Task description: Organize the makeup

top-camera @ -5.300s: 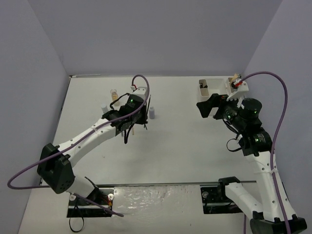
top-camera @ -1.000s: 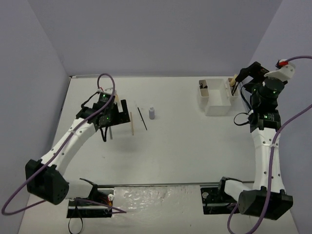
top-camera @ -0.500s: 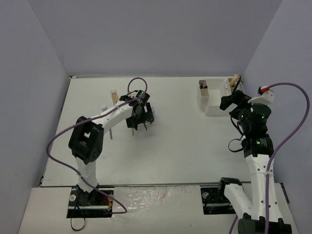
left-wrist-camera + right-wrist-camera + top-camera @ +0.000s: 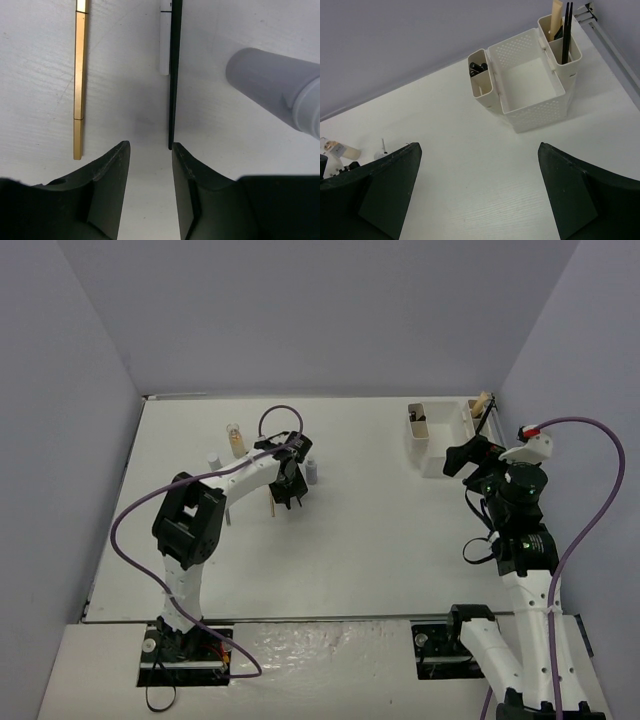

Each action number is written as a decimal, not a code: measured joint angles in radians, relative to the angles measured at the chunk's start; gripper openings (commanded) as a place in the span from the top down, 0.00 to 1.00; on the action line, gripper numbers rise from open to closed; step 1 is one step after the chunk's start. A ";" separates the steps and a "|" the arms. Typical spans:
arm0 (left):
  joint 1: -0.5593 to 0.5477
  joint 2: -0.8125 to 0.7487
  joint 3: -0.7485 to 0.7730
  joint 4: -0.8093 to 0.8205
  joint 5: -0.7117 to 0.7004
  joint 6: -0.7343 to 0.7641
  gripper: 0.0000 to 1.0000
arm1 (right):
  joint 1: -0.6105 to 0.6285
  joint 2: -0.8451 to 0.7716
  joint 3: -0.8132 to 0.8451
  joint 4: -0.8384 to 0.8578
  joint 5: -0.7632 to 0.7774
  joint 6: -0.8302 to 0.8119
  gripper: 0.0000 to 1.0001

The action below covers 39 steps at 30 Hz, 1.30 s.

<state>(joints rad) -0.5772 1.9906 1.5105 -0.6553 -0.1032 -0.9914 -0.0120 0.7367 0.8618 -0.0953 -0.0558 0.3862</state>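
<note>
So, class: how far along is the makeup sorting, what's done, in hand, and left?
Done: black tubes, a tan stick and black pencils sit in the organizer's side pockets. In hand: nothing; the open left gripper hovers at a loose black pencil's end. Left: that pencil, gold stick, grey bottle, amber bottle; right gripper is open.

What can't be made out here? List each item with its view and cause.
- Left wrist: the gold stick and black pencil run off the top edge, so their far ends are unseen.
- Left wrist: the grey bottle is cut by the right edge.
- Top view: the left gripper covers the pencil beneath it.
- Right wrist: the dark items in the organizer side pocket are too small to identify.
</note>
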 measured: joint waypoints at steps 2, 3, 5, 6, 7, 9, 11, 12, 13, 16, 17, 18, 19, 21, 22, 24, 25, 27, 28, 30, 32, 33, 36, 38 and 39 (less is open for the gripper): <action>-0.004 0.017 0.011 -0.001 -0.007 -0.013 0.71 | 0.000 -0.001 -0.002 -0.002 0.009 -0.005 0.00; -0.006 0.031 0.020 -0.002 -0.009 -0.017 0.72 | 0.001 -0.001 -0.002 -0.003 0.014 -0.008 0.00; -0.007 0.059 0.037 -0.001 -0.015 -0.023 0.75 | 0.011 -0.004 -0.002 -0.004 0.024 -0.014 0.00; -0.009 0.071 0.043 -0.001 -0.017 -0.029 0.76 | 0.017 -0.006 -0.002 -0.004 0.026 -0.016 0.00; -0.011 0.080 0.048 -0.001 -0.019 -0.036 0.76 | 0.022 -0.008 -0.002 -0.004 0.026 -0.018 0.00; -0.012 0.088 0.061 -0.007 -0.026 -0.039 0.76 | 0.027 -0.012 -0.003 -0.004 0.027 -0.021 0.00; -0.012 0.093 0.069 -0.011 -0.029 -0.041 0.77 | 0.029 -0.017 -0.004 -0.005 0.028 -0.021 0.00; -0.013 0.093 0.071 -0.013 -0.031 -0.042 0.77 | 0.031 -0.019 -0.004 -0.006 0.030 -0.022 0.00; -0.013 0.093 0.071 -0.014 -0.033 -0.043 0.77 | 0.033 -0.021 -0.004 -0.006 0.034 -0.023 0.00; -0.013 0.095 0.072 -0.018 -0.037 -0.045 0.77 | 0.034 -0.026 -0.006 -0.007 0.050 -0.025 0.00; -0.013 0.097 0.074 -0.020 -0.037 -0.046 0.78 | 0.034 -0.028 -0.007 -0.007 0.054 -0.025 0.00; -0.013 0.099 0.076 -0.022 -0.037 -0.046 0.80 | 0.034 -0.029 -0.008 -0.007 0.057 -0.026 0.00; -0.013 0.100 0.077 -0.022 -0.038 -0.047 0.81 | 0.034 -0.030 -0.009 -0.007 0.059 -0.027 0.00; -0.013 0.101 0.078 -0.024 -0.039 -0.048 0.83 | 0.035 -0.032 -0.011 -0.008 0.065 -0.029 0.00; -0.013 0.102 0.080 -0.027 -0.040 -0.047 0.86 | 0.036 -0.033 -0.011 -0.009 0.068 -0.029 0.00; -0.013 0.107 0.087 -0.036 -0.044 -0.046 0.92 | 0.039 -0.036 -0.011 -0.012 0.072 -0.030 0.00; -0.014 0.109 0.090 -0.039 -0.045 -0.046 0.95 | 0.040 -0.036 -0.011 -0.013 0.073 -0.031 0.00; -0.014 0.110 0.092 -0.044 -0.047 -0.041 1.00 | 0.040 -0.038 -0.011 -0.017 0.076 -0.033 0.00; -0.015 0.111 0.092 -0.044 -0.047 -0.039 1.00 | 0.041 -0.038 -0.011 -0.018 0.077 -0.035 0.00; -0.016 0.111 0.092 -0.044 -0.048 -0.035 1.00 | 0.042 -0.039 -0.011 -0.023 0.078 -0.037 0.00; -0.018 0.107 0.085 -0.037 -0.050 -0.028 1.00 | 0.045 -0.041 -0.011 -0.024 0.079 -0.039 0.00; -0.019 0.101 0.075 -0.029 -0.051 -0.023 1.00 | 0.045 -0.042 -0.011 -0.024 0.079 -0.039 0.00; -0.024 0.081 0.041 -0.003 -0.057 0.000 1.00 | 0.046 -0.045 -0.011 -0.025 0.079 -0.040 0.00; -0.031 0.067 0.021 0.008 -0.062 0.029 1.00 | 0.046 -0.045 -0.011 -0.025 0.078 -0.041 0.00; -0.034 0.061 0.013 0.010 -0.063 0.045 1.00 | 0.046 -0.045 -0.011 -0.025 0.073 -0.042 0.00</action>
<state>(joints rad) -0.6113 2.0518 1.5234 -0.6458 -0.1666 -0.9459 0.0338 0.6914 0.8505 -0.1206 0.0175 0.3442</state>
